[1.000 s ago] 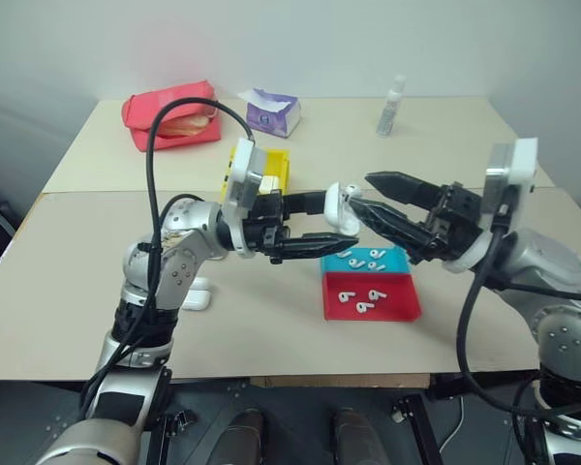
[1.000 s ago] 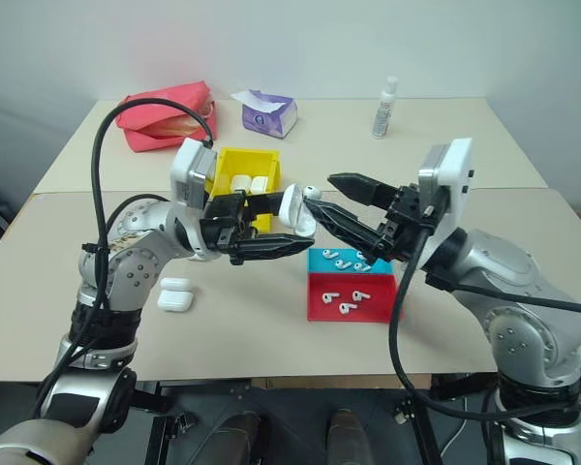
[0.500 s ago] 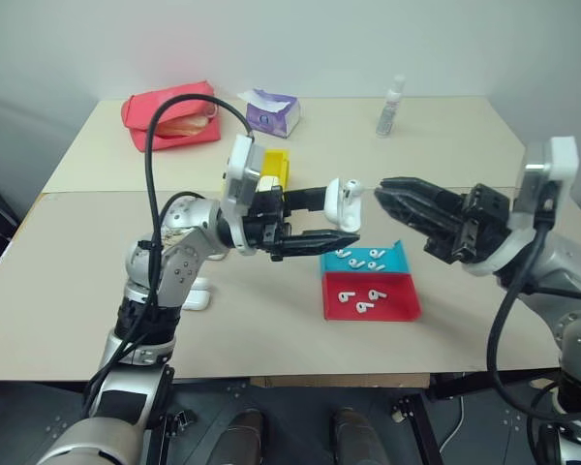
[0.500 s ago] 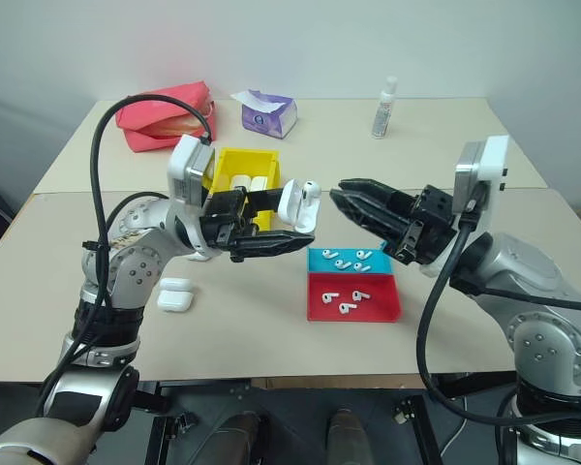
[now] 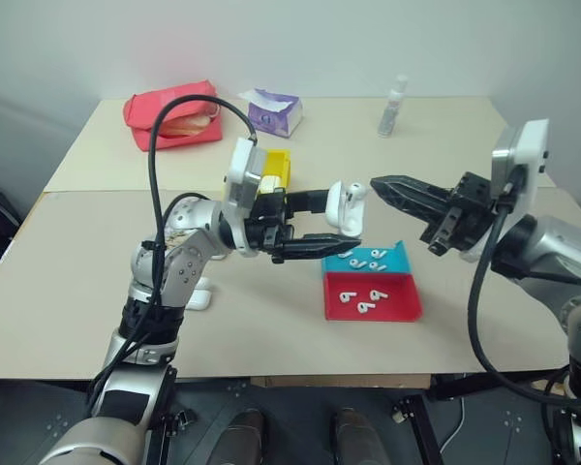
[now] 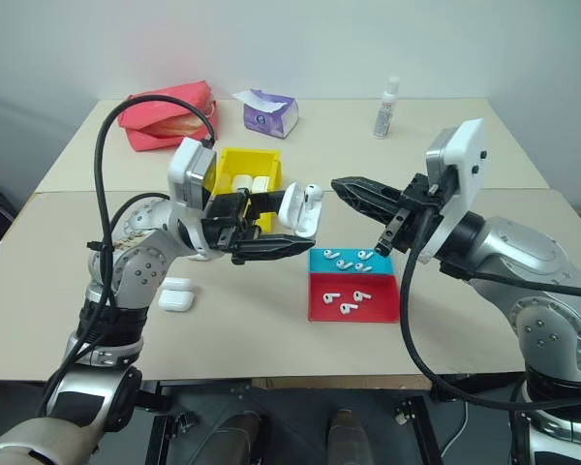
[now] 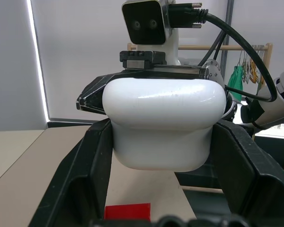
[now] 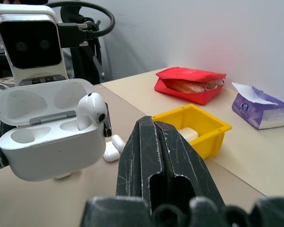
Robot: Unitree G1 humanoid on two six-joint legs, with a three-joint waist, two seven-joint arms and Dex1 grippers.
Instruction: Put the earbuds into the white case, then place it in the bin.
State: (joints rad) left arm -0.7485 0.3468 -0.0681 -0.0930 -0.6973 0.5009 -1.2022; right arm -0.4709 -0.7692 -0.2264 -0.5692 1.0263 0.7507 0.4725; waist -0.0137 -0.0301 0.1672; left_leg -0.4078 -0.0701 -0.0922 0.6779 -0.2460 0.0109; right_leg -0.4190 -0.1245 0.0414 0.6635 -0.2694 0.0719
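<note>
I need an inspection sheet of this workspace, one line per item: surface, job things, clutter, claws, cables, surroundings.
Surface: two beige tables pushed together.
Job things: open white case held in the air, one earbud only part-way in, the other socket empty; loose earbuds in the blue tray and red tray; yellow bin holding white cases; spare case on the table.
Clutter: red pouch, purple tissue pack, small bottle at the far side.
Claws: left claw shut on the case; right claw shut, empty, just short of the case.
Cables: black cable looping over the left arm; another hanging from the right.
Surroundings: plain wall behind.
</note>
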